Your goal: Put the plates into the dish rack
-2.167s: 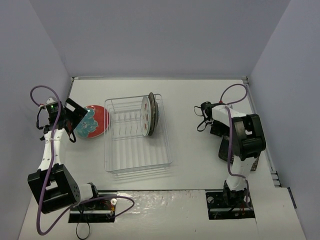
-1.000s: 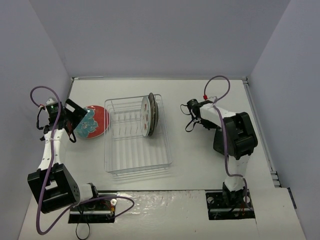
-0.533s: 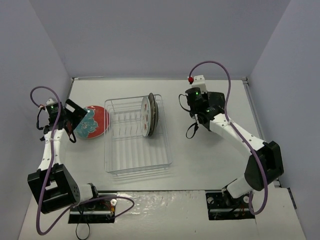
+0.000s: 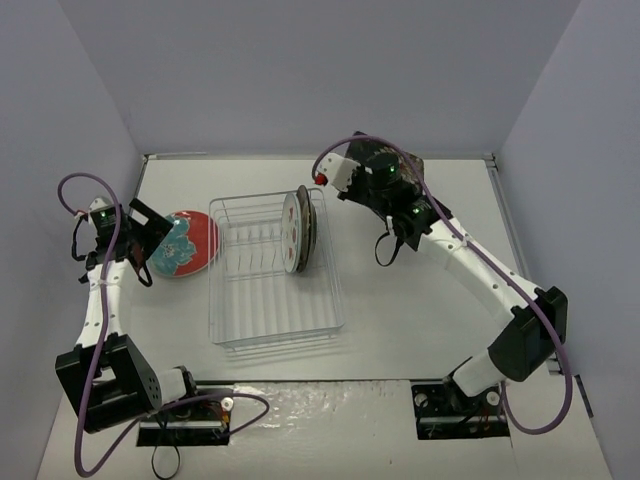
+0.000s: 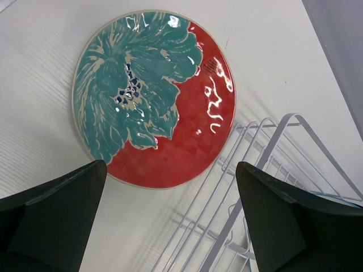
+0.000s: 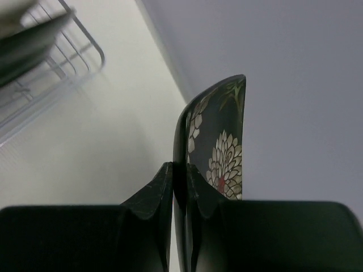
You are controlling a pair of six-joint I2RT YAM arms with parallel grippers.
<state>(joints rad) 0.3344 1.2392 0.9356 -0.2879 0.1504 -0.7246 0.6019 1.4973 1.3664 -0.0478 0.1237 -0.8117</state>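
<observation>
The red plate with teal flowers (image 4: 190, 243) (image 5: 153, 96) lies flat on the table, left of the dish rack (image 4: 275, 300) (image 5: 266, 164). My left gripper (image 4: 150, 243) (image 5: 170, 218) hovers over the plate's left edge, open, with nothing between its fingers. Three plates (image 4: 298, 230) stand upright at the rack's far right; the front one is white with red slices. My right gripper (image 4: 385, 162) (image 6: 180, 170) is shut on the edge of the black plate with white flowers (image 4: 408, 170) (image 6: 221, 141). It holds it on edge in the air beyond the rack's far right corner.
Grey walls close in the table on three sides. The rack's left and near rows of prongs (image 4: 255, 290) hold nothing. A corner of the rack (image 6: 68, 45) shows blurred at the upper left of the right wrist view. Purple cables loop off both arms.
My right arm has stretched out and swung up and left, carrying the black plate from the right side of the table toward the rack's far right corner. The left arm has barely moved.
</observation>
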